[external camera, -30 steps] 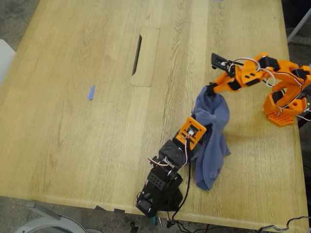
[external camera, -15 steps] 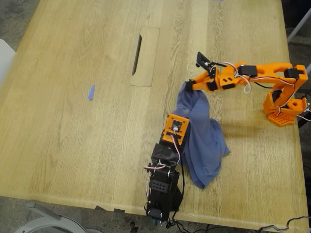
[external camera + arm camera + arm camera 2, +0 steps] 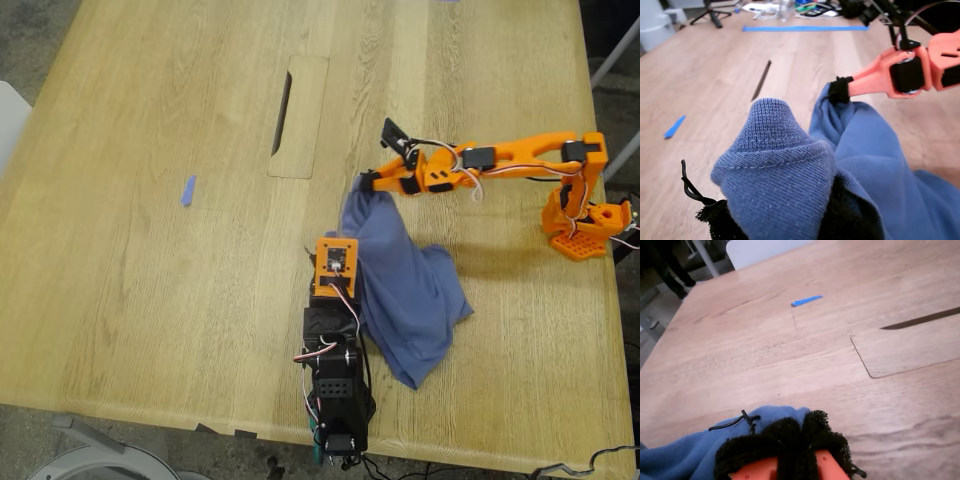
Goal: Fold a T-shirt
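- A pale wooden table (image 3: 150,250) fills the exterior view, with a bit of grey floor at the frame's edges and a rectangular cable hatch (image 3: 298,117) set into the top, upper centre.
- Nearest the lower edge of that view stands the black-and-orange arm carrying my first gripper (image 3: 345,255); its wrist camera shows the jaws clamped on a bunched hem of the T-shirt (image 3: 405,290), stitching plainly visible.
- The T-shirt lies crumpled just right of centre in the exterior view, one part raised between the two arms, the rest slumped on the wood.
- Farther up, the orange arm reaches in from the right edge; my second gripper (image 3: 368,183) is pinched shut on another bunch of the cloth (its black padded tips meet over blue fabric in its own wrist view).
- Handling, as I judge it: light, limp knit that sags and folds over itself, not slippery against the padded jaws; best taken at hems or shoulder seams, where the doubled cloth gives the jaws something to bite.
- The first wrist view alone shows the stitched hem and the other arm's grip from the side; the second wrist view shows the blue tape strip (image 3: 807,300) and the hatch beyond; only the exterior view shows the whole heap, and no print shows anywhere.
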